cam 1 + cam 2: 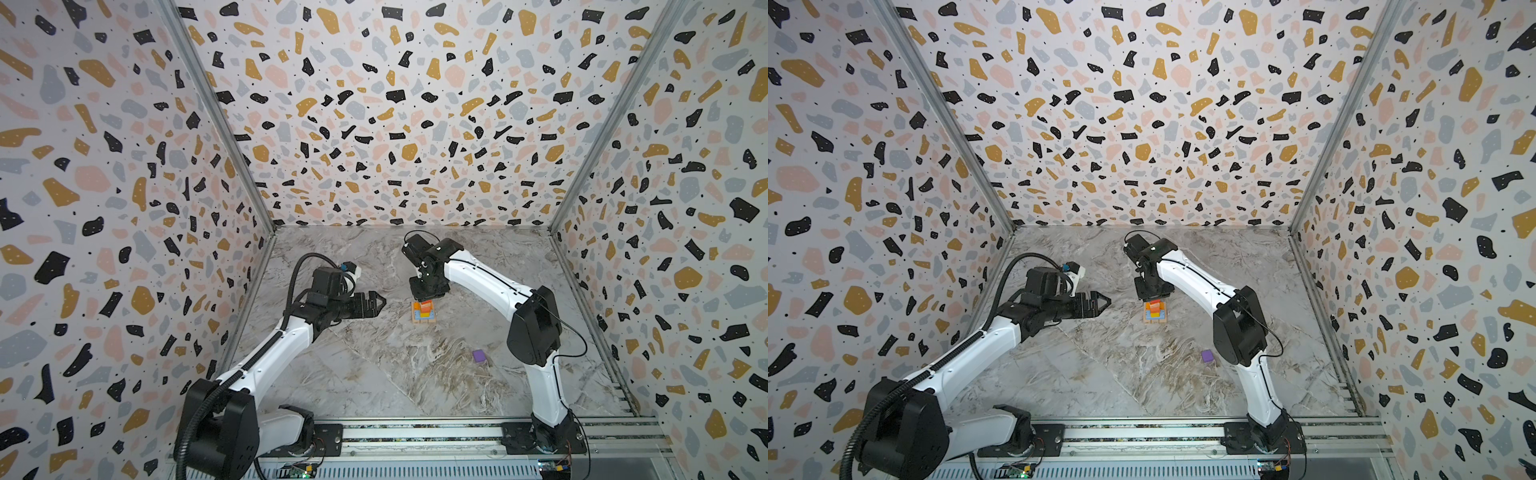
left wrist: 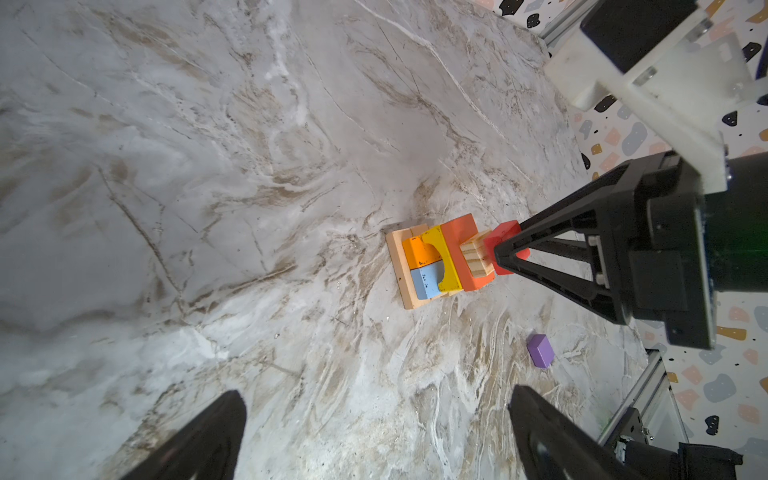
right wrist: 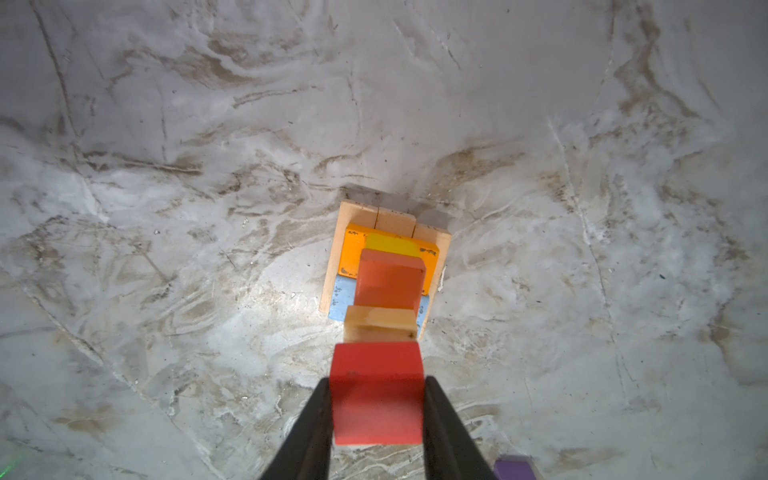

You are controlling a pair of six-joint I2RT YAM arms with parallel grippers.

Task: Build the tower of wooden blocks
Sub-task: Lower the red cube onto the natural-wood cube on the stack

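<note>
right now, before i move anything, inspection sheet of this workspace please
surface: grey marbled tabletop
job's things: stepped tower of coloured wood blocks mid-table; red wooden cube at its tip by a plain tan wooden cube, contact unclear; purple wooden cube lies apart
clutter: nothing seen
grippers: right gripper shut on the red cube; left gripper open, empty, beside the tower
cables: black corrugated hose along left arm; thin black wire looping off right arm
surroundings: terrazzo-patterned walls on three sides; metal rail in front

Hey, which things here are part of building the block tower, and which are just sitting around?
Job: tower; red cube, gripped by right hand at the tower top; purple cube, loose on table; left hand, open.
Just there: patterned walls; front rail.
</note>
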